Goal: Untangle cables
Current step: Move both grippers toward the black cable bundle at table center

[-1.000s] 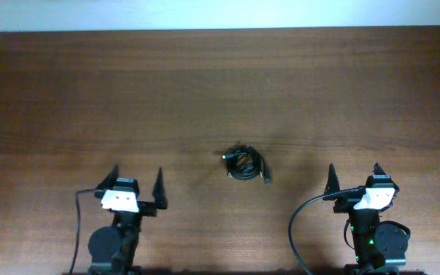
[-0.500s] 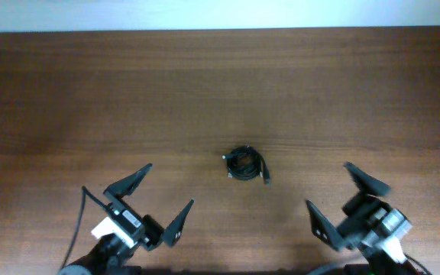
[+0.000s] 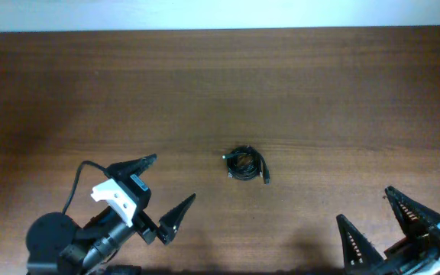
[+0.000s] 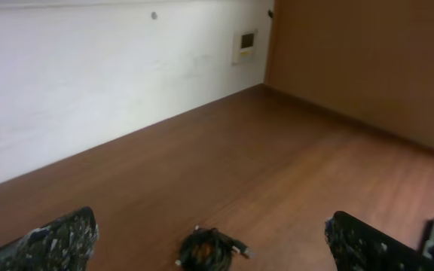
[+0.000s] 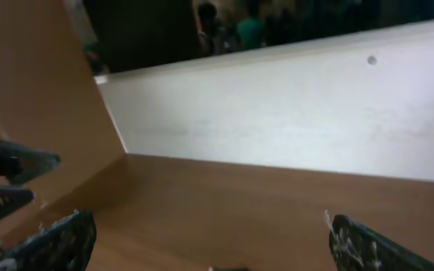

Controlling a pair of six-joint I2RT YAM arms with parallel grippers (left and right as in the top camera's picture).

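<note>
Cables (image 3: pixel 246 165) well beyond left end effector (image 3: pixel 173 178)

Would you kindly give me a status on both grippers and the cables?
Left gripper open, empty. Right gripper open, empty. Cables tightly coiled on the table, ahead of both, untouched. No obstruction seen.

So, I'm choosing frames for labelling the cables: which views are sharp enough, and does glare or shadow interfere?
Overhead: evenly lit, no glare, the cables crisp, faint shadow on the table clear of them. Left wrist: slightly soft, coil recognisable at the bottom edge. Right wrist: blurred, dim, cables not made out.
</note>
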